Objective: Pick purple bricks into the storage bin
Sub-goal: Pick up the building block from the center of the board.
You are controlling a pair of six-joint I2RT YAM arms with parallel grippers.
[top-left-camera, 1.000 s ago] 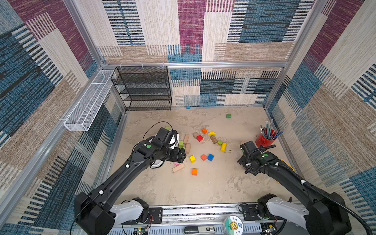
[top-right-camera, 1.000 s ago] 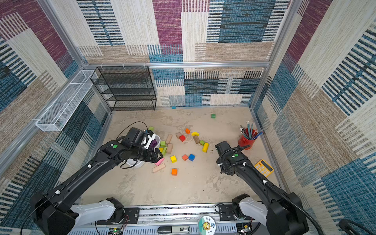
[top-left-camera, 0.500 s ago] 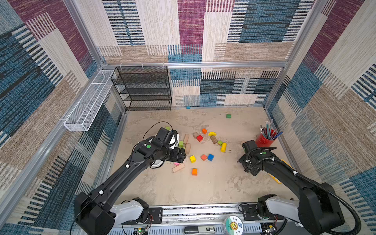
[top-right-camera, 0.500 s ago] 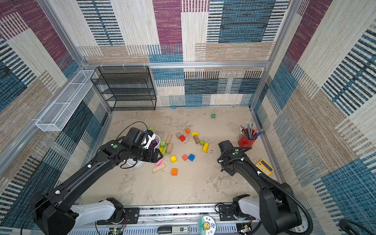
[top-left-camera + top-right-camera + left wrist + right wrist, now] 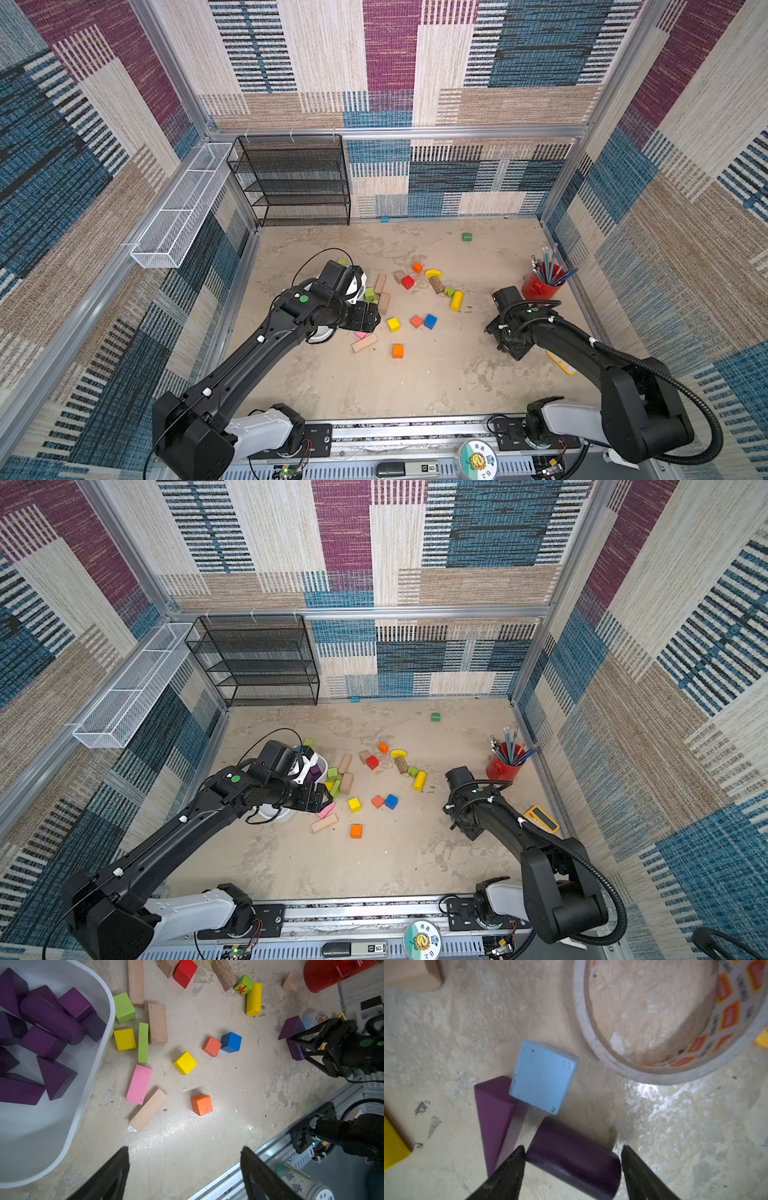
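The storage bin (image 5: 110, 1012) is a white tub holding several purple bricks (image 5: 52, 1016); in both top views my left arm covers most of it (image 5: 321, 763). My left gripper (image 5: 184, 1148) hangs open and empty over bare floor beside the bin, also seen in a top view (image 5: 372, 318). At the right, my right gripper (image 5: 572, 1148) is open and points down, its fingers straddling a purple cylinder (image 5: 571, 1163) that lies on the floor. One fingertip (image 5: 520, 1152) touches the cylinder's end. A purple wedge (image 5: 494, 1115) lies next to it.
A light blue cube (image 5: 544, 1076) and a tape roll (image 5: 583, 1022) lie close to the cylinder. A pink block (image 5: 138, 1084), blue cube (image 5: 231, 1042) and other coloured blocks dot the middle floor. A red pencil cup (image 5: 540, 286), yellow calculator (image 5: 540, 818) and black rack (image 5: 291, 183) stand around.
My right gripper's jaws have spread wider, and its arm has shifted a little near the pencil cup. The left arm has stayed still.
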